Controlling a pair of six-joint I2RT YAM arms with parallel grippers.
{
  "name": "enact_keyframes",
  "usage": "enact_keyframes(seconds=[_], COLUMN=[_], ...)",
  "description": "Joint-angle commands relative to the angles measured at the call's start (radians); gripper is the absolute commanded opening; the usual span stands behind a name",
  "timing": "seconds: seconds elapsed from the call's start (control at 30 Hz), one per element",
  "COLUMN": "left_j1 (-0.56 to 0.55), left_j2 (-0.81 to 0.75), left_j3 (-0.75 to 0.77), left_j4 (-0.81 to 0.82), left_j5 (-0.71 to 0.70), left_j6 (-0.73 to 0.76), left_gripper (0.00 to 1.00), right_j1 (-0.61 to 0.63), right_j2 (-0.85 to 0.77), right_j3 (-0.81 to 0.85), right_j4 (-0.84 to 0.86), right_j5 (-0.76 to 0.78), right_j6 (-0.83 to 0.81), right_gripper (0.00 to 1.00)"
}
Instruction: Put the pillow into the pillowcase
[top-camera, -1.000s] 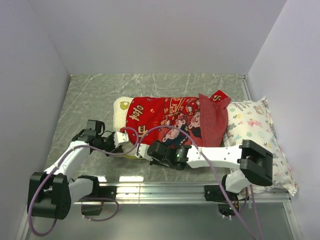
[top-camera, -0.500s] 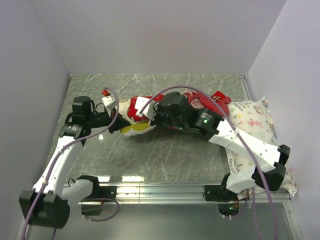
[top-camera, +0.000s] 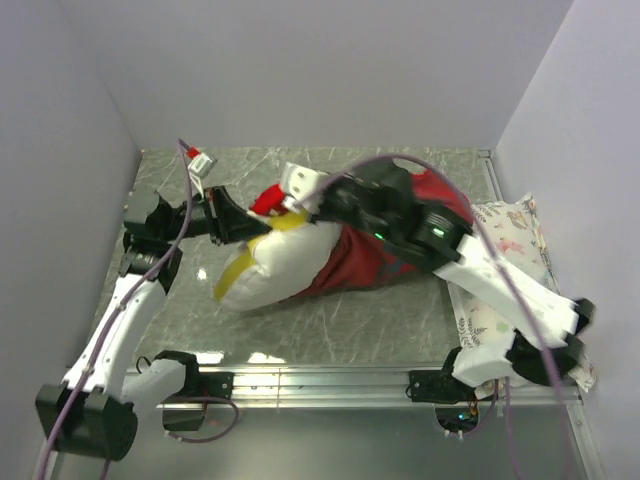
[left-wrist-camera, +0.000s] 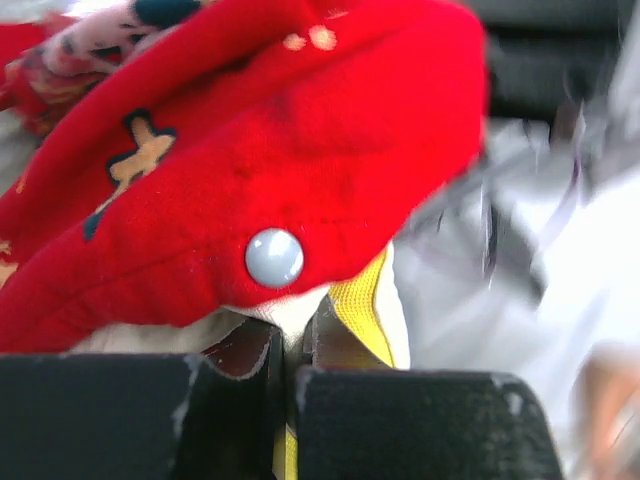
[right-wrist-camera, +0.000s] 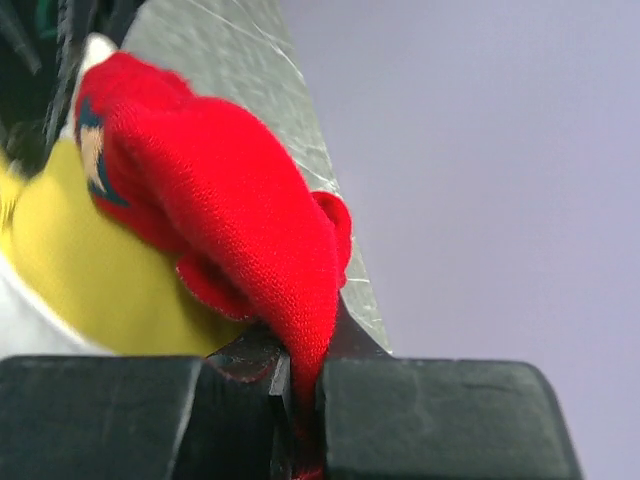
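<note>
The case (top-camera: 375, 262) is held up above the counter (top-camera: 340, 322) and is covering only part of the pillow (top-camera: 282, 265). The pillow's white end with its yellow strip (top-camera: 231, 273) is sticking out of the opening, so roughly half the stuffing is judged to be remaining. The right pincer (right-wrist-camera: 297, 372) is clenching the case's red hem (right-wrist-camera: 300, 300). The left pincer (left-wrist-camera: 287, 352) is pressing shut just under the hem, beside the strip; which one it is pinching cannot be told.

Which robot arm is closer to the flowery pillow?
Right. The right arm crosses over the flowery pillow; the left arm is at the opposite side of the table.
</note>
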Motion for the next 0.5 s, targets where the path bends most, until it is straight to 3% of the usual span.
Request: enact_keyframes(seconds=[0.0,0.07,0.23,0.3,0.33,0.37,0.4,0.43,0.47], left_j1=[0.085,0.168,0.308,0.317,0.317,0.329,0.34,0.352,0.374], left_j2=[0.1,0.121,0.304,0.413,0.442,0.466,0.515,0.537,0.555], left_j3=[-0.076,-0.091,-0.056,0.017,0.031,0.041,0.059,0.073,0.087], left_j4=[0.13,0.036,-0.254,-0.414,-0.444,-0.471,-0.532,-0.569,-0.612], left_j5=[-0.211,-0.277,-0.498,-0.551,-0.584,-0.597,-0.595,-0.594,-0.595], left_j6=[-0.308,-0.292,-0.022,0.163,0.203,0.239,0.307,0.343,0.377], left_gripper=[0.0,0.0,0.0,0.0,0.01,0.12,0.2,0.28,0.36], right_j1=[-0.066,-0.083,-0.088,-0.08,-0.065,-0.056,-0.048,-0.039,-0.037], right_j2=[0.169,0.302,0.536,0.628,0.653,0.69,0.701,0.701,0.684], right_j3=[0.023,0.08,0.254,0.321,0.4,0.435,0.469,0.51,0.52], right_j4=[0.423,0.466,0.514,0.466,0.442,0.417,0.376,0.367,0.357], right_j5=[-0.171,-0.181,-0.19,-0.179,-0.168,-0.155,-0.135,-0.109,-0.078], right_j6=[0.003,0.049,0.14,0.18,0.218,0.232,0.246,0.282,0.299], right_gripper=[0.0,0.0,0.0,0.02,0.12,0.24,0.41,0.68,0.75])
